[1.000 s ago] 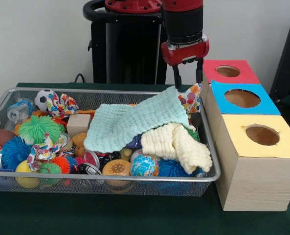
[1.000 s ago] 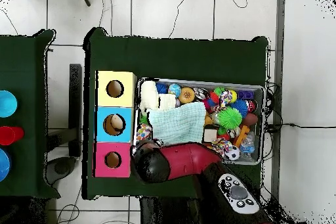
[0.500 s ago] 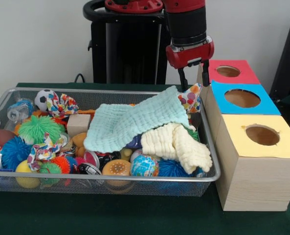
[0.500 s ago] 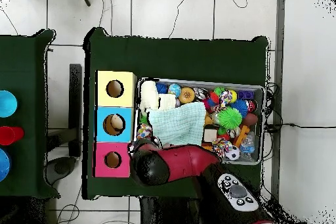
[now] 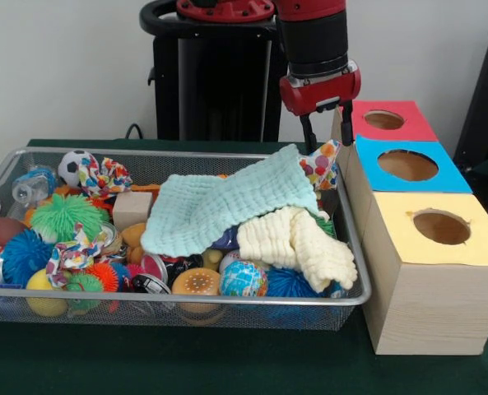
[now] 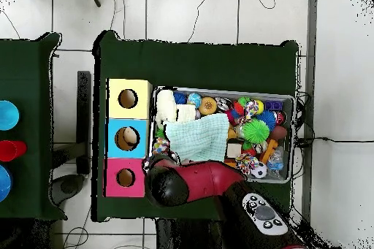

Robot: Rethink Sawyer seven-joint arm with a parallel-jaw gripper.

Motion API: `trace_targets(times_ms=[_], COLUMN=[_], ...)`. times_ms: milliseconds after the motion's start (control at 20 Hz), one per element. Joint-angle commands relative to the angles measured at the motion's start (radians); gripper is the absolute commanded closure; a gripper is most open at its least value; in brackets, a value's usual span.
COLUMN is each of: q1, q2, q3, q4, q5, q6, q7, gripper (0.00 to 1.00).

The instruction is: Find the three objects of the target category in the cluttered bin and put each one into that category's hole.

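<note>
At the wire bin's [image 5: 346, 247] far corner nearest the boxes, a polka-dot cloth [image 5: 321, 167] is bunched up against the rim, half buried under the mint-green cloth [image 5: 227, 206]; which category is wanted cannot be told, though the cloths look a likely set. That green cloth and the cream cloth [image 5: 297, 241] drape over balls and spiky toys, hiding what lies beneath. Directly above the dotted cloth hangs the gripper [image 5: 326, 127], its two thin fingers spread apart, empty and touching nothing. Just beside it stand the red-topped box [image 5: 408, 123], blue-topped box [image 5: 449, 177] and yellow-topped box [image 5: 441, 255], holes facing up.
</note>
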Motion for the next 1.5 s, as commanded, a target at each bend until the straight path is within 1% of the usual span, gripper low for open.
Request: trace_targets(times_ms=[50, 200, 350, 400, 600, 1100, 1500], q1=[0.014, 0.042, 0.068, 0.085, 0.116, 0.129, 0.154], q2=[0.009, -0.007, -0.016, -0.019, -0.019, -0.017, -0.025], q3=[-0.014, -0.059, -0.098, -0.121, -0.159, -0.184, -0.211], q4=[-0.070, -0.102, -0.122, -0.128, -0.128, -0.124, -0.159], q5=[-0.044, -0.073, -0.079, -0.079, -0.077, -0.046, -0.048], q6=[-0.054, -0.069, -0.078, -0.083, -0.119, -0.177, -0.202], q7=[0.097, 0.088, 0.098, 0.111, 0.136, 0.143, 0.128], gripper=[0.00, 0.00, 0.00, 0.00, 0.00, 0.00, 0.00])
